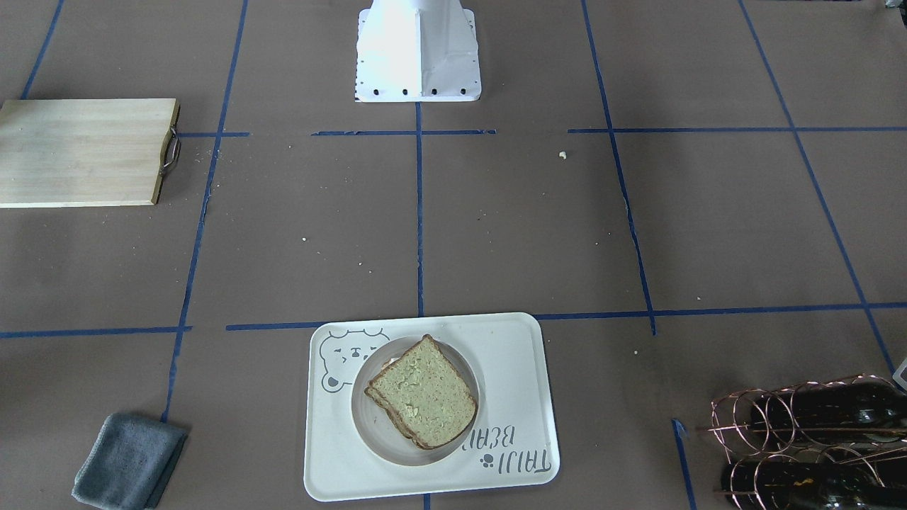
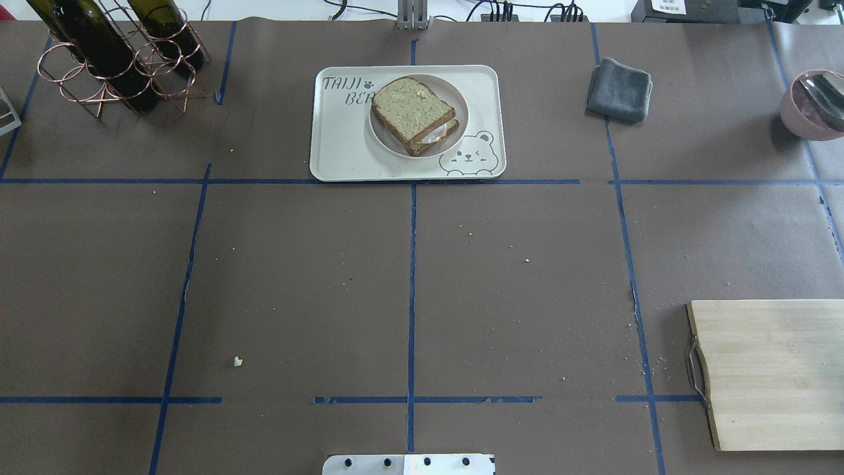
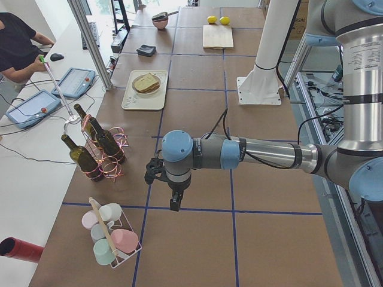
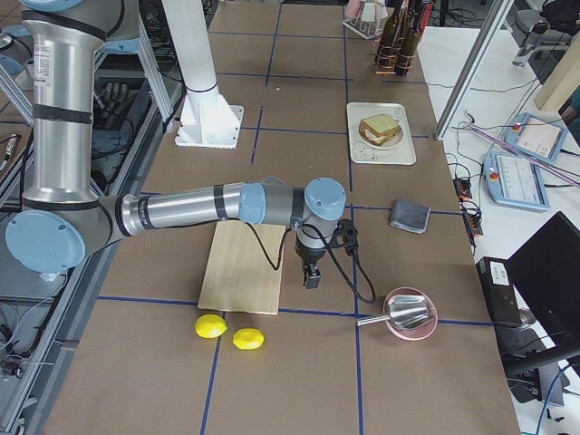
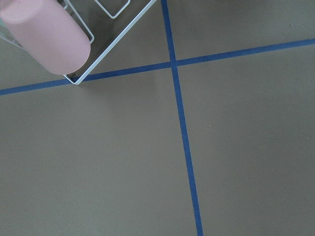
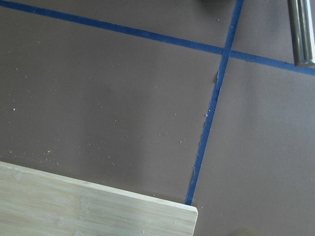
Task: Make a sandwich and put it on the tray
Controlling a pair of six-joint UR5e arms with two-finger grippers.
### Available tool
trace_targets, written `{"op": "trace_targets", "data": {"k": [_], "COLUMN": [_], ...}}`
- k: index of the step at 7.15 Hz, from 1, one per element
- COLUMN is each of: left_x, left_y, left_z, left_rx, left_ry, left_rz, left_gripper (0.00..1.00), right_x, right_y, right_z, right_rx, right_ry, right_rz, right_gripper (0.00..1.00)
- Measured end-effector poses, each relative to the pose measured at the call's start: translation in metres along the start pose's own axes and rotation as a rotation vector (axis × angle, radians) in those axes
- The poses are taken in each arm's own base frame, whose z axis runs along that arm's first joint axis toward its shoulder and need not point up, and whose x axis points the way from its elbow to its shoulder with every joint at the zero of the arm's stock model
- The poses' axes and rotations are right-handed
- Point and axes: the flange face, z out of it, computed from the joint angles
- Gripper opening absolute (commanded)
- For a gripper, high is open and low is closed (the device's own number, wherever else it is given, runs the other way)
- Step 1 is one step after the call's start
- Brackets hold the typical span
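Overhead and front views opposed, sharing the tray [image 2: 343, 153], side views from table [image 2: 527, 297] ends, wrist cameras close

A wooden board [image 2: 771, 373] and grey cloth [image 2: 618, 90] lie on the bench [image 2: 297, 284]. Wine bottles [image 2: 109, 63] fill a copper rack [image 2: 72, 79].

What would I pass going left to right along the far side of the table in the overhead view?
Copper rack of wine bottles → white tray holding the sandwich → folded grey cloth → pink bowl.
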Motion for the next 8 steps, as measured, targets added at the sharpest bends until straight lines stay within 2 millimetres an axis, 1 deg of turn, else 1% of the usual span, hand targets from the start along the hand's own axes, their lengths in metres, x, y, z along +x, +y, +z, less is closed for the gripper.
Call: {"op": "trace_targets", "data": {"k": [2, 4, 6, 8], "left_x": [0.000, -0.002, 0.003, 0.008], "left_y": [0.000, 0.006, 0.010, 0.008], "left_z": [0.000, 0.006, 0.009, 0.005], "left_rx": [0.000, -0.058, -0.103, -0.088], "left_ry": [0.002, 0.019, 0.052, 0.062], "left_rz": [-0.007, -0.065, -0.106, -0.087], "left_gripper": [1.00, 1.00, 1.00, 1.00], "right_x": [-0.002, -0.002, -0.001, -0.004], "right_y": [-0.002, -0.003, -0.002, -0.001], "right_z": [-0.003, -0.002, 0.000, -0.001], "right_rx": [0.025, 0.028, 0.026, 0.035], "right_ry": [0.005, 0.004, -0.009, -0.042], "right_rz": [-0.026, -0.028, -0.023, -0.026], "right_gripper": [1.00, 1.00, 1.00, 1.00]}}
